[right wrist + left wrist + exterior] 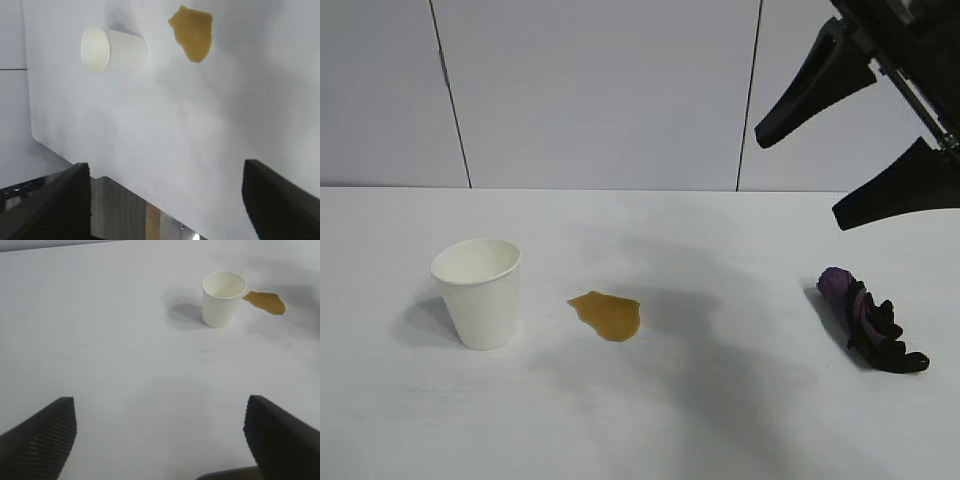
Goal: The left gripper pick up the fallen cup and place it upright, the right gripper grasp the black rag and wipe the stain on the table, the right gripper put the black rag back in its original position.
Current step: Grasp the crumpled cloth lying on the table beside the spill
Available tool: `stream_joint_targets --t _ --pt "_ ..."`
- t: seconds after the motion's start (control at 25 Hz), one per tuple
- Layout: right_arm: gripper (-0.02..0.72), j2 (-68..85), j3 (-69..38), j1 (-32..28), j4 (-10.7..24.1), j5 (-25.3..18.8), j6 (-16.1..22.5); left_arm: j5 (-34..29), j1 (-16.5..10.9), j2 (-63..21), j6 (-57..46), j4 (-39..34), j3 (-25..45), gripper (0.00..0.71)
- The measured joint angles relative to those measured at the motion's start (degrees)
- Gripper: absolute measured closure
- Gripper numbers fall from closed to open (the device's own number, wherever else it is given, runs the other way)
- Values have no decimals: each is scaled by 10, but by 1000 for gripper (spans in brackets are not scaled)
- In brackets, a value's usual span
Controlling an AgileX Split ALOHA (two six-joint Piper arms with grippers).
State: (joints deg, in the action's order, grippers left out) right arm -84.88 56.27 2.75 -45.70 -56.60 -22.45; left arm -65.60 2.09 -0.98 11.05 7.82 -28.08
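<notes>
The white paper cup [477, 290] stands upright on the table [720, 420], left of centre. It shows in both wrist views too, as cup [223, 298] and cup [113, 50]. Just to its right lies the amber-brown stain [607, 314], also visible as stain [266, 302] and stain [192, 31]. The black rag [868, 320] with its purple end rests at the right. High above the rag, my right gripper [800, 180] hangs open and empty. My left gripper [160, 415] is open over bare table, well back from the cup, and out of the exterior view.
A pale panelled wall [600, 90] runs behind the table. In the right wrist view the table's edge [115, 180] and darker surroundings below it show between the fingers.
</notes>
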Motion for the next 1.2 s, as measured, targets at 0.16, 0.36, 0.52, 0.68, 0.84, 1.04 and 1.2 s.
stream_joint_targets --t 0.16,0.36,0.52,0.68,0.84,1.04,1.2 --pt "136 0 23 0 129 2 47 0 0 0 0 0 0 53" --pt "137 -1 58 0 261 15 143 0 0 0 0 0 0 53" --pt "154 -30 92 0 278 11 161 0 0 0 0 0 0 53" --pt "171 -96 112 0 283 10 165 0 0 0 0 0 0 53" --pt "181 -145 113 0 292 36 168 0 0 0 0 0 0 53" --pt "196 -188 114 0 313 81 179 0 0 0 0 0 0 53" --pt "201 -209 114 0 317 96 181 0 0 0 0 0 0 53"
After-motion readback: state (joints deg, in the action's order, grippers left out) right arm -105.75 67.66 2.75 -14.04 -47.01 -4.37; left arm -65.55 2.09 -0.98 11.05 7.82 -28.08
